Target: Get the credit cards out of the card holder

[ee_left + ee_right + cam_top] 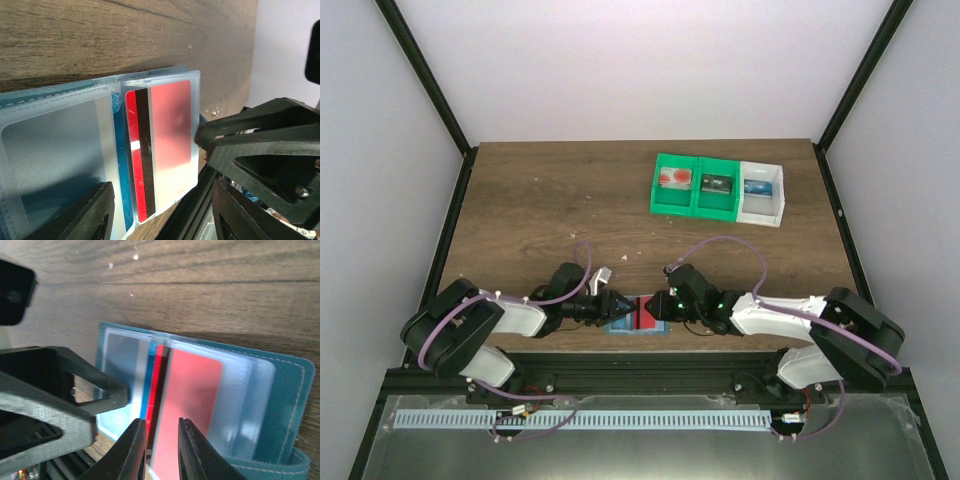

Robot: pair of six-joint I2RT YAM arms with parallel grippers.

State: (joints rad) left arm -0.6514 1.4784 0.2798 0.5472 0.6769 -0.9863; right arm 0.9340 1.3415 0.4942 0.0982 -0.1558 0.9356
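Observation:
The card holder (618,327) lies open and flat at the table's near edge; it is teal with clear sleeves (292,390) (55,145). A red credit card (192,390) (170,125) with a black stripe sits in a clear sleeve, one long edge sticking out. My right gripper (162,450) (658,305) hovers over that card, jaws a narrow gap apart, gripping nothing. My left gripper (165,220) (618,304) faces it from the other side, open, its fingers (95,215) over the holder's middle. The two grippers' tips almost meet over the holder.
At the back right stand two joined green bins (695,185) and a white bin (762,190), each with a small item inside. The black frame rail (640,370) runs just in front of the holder. Bare wood lies behind the grippers.

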